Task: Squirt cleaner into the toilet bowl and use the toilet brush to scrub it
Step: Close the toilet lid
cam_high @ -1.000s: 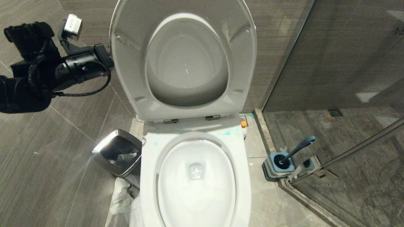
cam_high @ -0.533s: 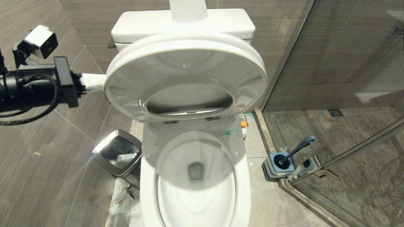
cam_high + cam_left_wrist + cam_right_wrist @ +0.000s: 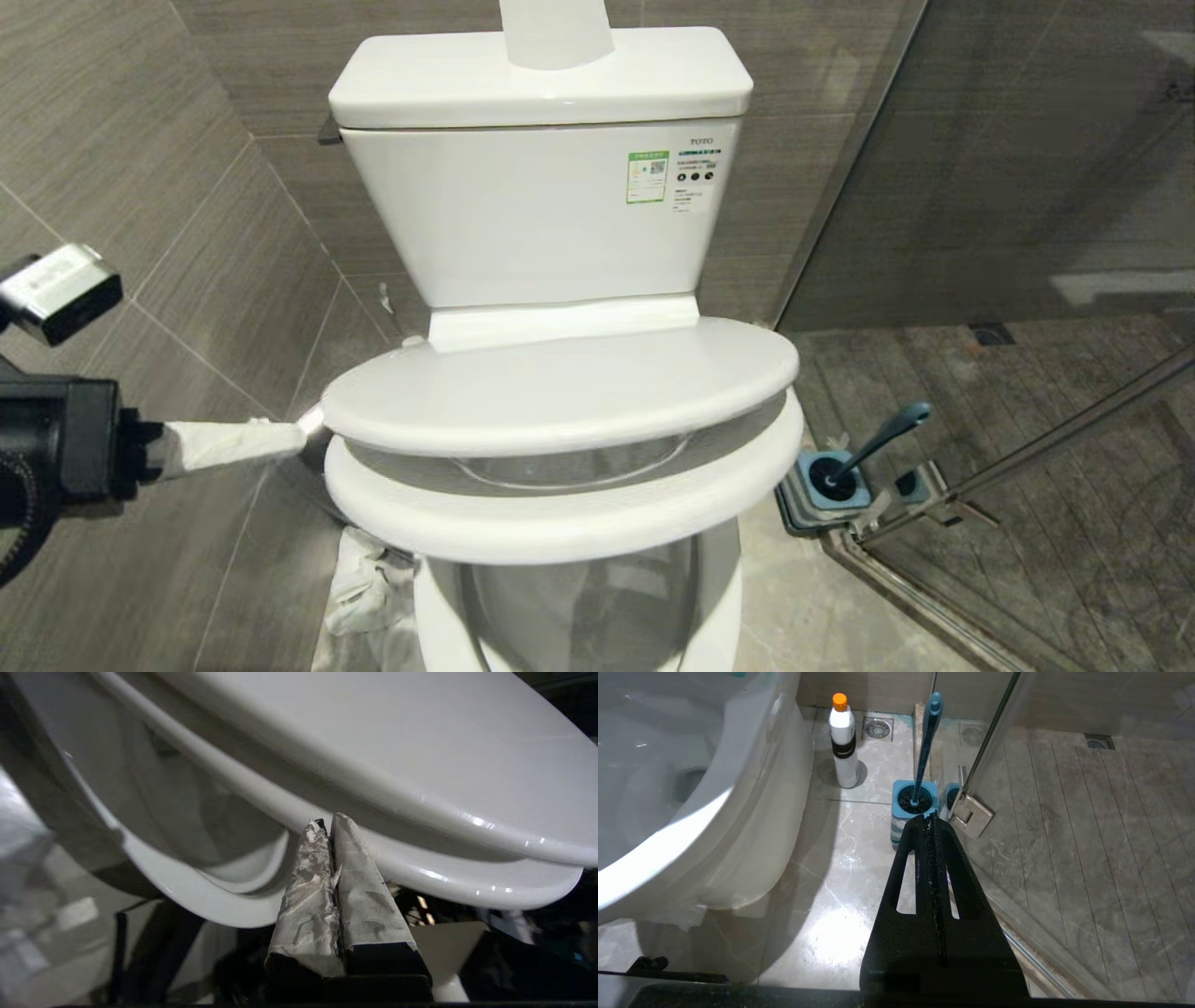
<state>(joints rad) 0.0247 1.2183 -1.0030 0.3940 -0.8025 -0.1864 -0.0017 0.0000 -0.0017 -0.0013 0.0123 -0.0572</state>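
Left hand (image 3: 303,434), fingers pressed together, is just short of the seat rim at the toilet bowl (image 3: 560,523)'s 9 o'clock. Brush (image 3: 927,742) and cleaner (image 3: 844,742) stand at 12 o'clock of the closed, empty right hand (image 3: 931,819), probably nearer it.

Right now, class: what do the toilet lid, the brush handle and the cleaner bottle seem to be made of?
Toilet lid: probably glossy white plastic; thin, with bright highlights.
Brush handle: likely matte blue plastic; slim, moulded, evenly coloured.
Cleaner bottle: apparently smooth white plastic with an orange cap.
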